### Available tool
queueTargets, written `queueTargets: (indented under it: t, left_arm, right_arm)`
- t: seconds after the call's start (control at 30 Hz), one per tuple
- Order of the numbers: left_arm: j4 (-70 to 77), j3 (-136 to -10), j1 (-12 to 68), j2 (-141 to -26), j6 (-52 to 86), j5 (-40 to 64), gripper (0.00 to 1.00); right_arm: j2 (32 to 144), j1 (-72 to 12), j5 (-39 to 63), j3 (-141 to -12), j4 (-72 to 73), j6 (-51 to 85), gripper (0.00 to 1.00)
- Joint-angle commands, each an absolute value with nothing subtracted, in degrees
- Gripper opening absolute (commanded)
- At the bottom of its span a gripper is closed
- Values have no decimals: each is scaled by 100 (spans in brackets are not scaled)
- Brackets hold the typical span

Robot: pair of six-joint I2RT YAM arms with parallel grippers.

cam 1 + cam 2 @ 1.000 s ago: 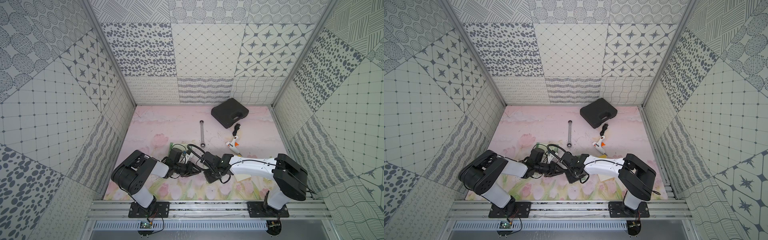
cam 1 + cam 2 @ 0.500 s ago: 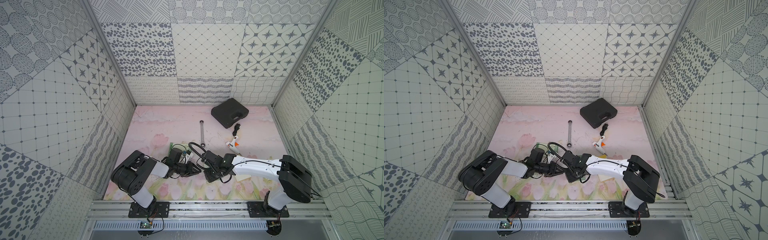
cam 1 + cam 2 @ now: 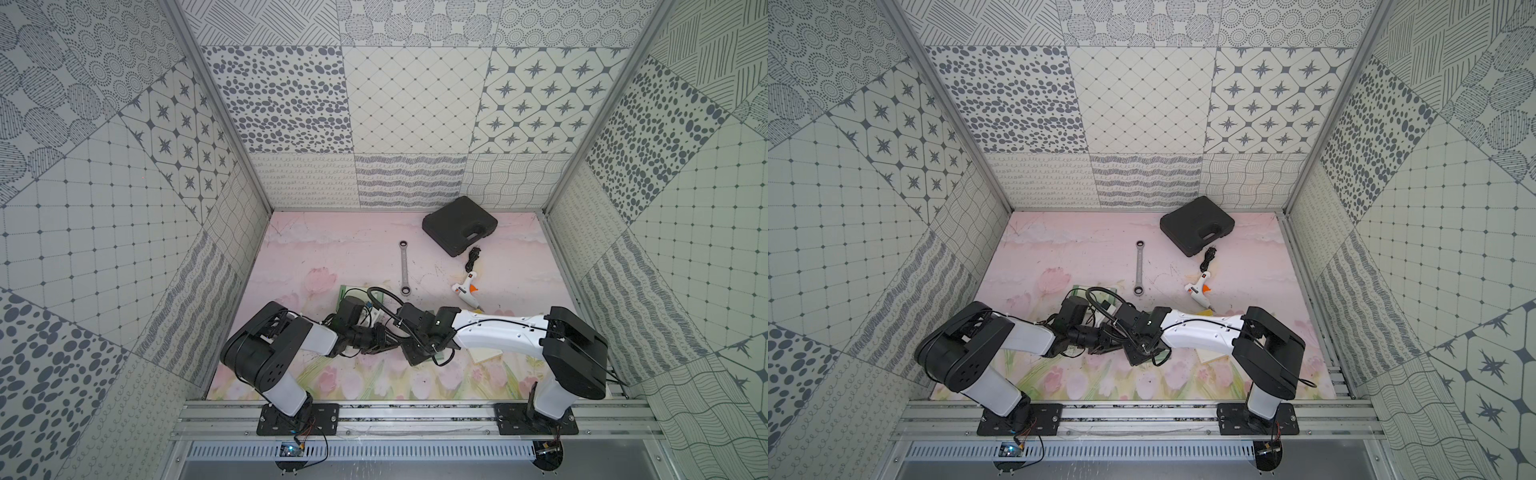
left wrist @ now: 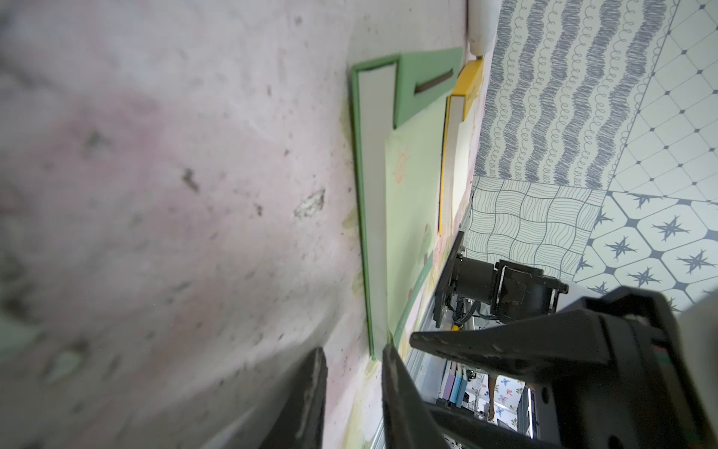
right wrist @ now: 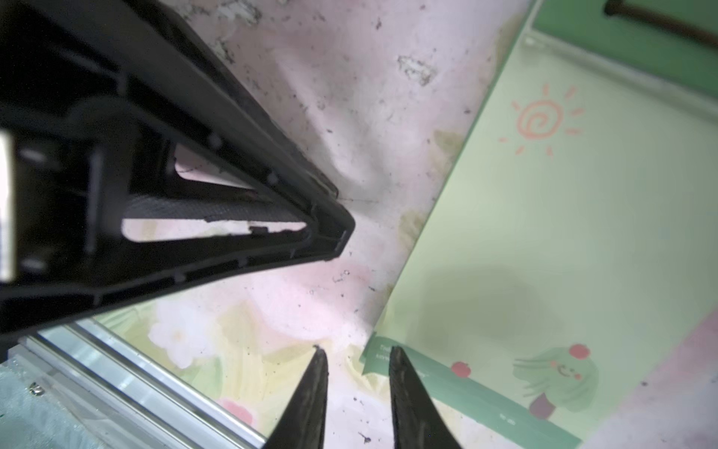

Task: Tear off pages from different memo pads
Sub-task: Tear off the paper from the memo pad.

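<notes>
Pink tulip-print desk (image 3: 332,249), patterned tile walls. Both arms are low at front centre, tips nearly meeting over one green memo pad (image 4: 375,202).

- Top page (image 5: 544,233): pale green with sun and tree, lying flat. It looks still joined under the dark header.
- Left hand (image 4: 354,350): narrow gap, nothing between, one tip at the pad's near corner.
- Right hand (image 5: 356,348): narrow gap, empty, page corner just beside one fingertip.
- Cream pad (image 4: 470,81) lies just beyond.
- Second green pad (image 3: 351,290) is half hidden by the left wrist.
- No loose sheet clearly seen.

Judgement: early. Corner not yet pinched, and every pad seemingly left to tear.
</notes>
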State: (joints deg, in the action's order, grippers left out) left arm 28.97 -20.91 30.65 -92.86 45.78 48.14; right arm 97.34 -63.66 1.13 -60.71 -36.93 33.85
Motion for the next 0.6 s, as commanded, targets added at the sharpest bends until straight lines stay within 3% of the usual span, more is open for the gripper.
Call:
queueTargets:
  t: [0.0, 0.57]
  left_arm:
    - [2240, -2034, 3076, -9281, 4429, 4312, 28]
    - [2254, -2051, 3076, -9317, 4425, 4324, 28]
  right_arm:
    - [9877, -6415, -63, -6206, -3813, 3344, 31]
    - [10055, -6407, -201, -6219, -4002, 3393, 25]
